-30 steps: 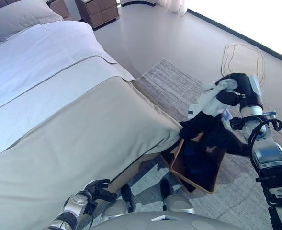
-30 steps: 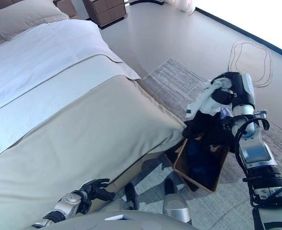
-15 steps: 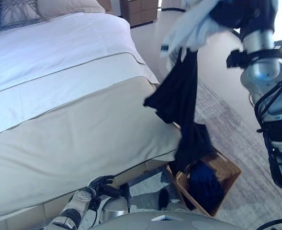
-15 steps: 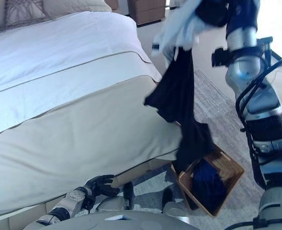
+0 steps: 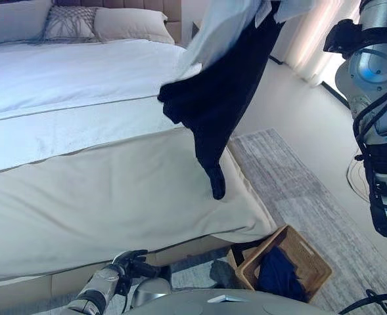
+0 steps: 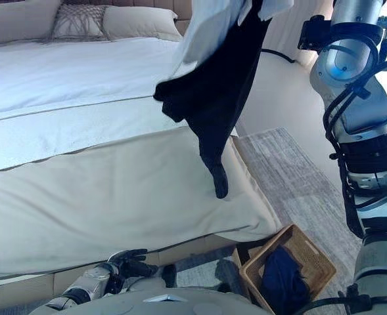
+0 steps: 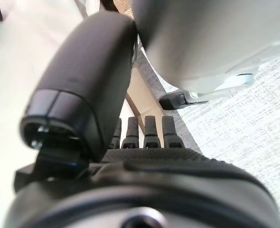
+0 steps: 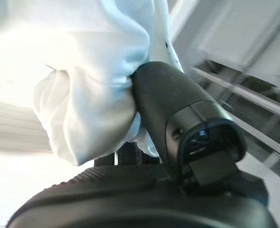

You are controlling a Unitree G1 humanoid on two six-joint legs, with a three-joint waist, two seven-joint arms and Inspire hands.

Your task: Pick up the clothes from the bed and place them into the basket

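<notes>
While the right hand (image 8: 144,190) keeps its fingers and thumb clamped on the white-and-dark clothes (image 5: 223,85), which hang below them over the bed (image 5: 101,190), it does best to loosen them there, the left hand (image 5: 124,262) hanging relaxed.

Soft matt cloth garments (image 5: 219,98), a woven wicker basket (image 5: 305,252), a smooth fabric bed (image 5: 101,190).

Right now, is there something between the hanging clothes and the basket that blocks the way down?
Yes, the bed blocks it. The right hand holds the white cloth high, with the black garment dangling over the bed's corner. The basket stands on the rug below and to the right, its opening unobstructed, with dark blue clothing already inside.
</notes>
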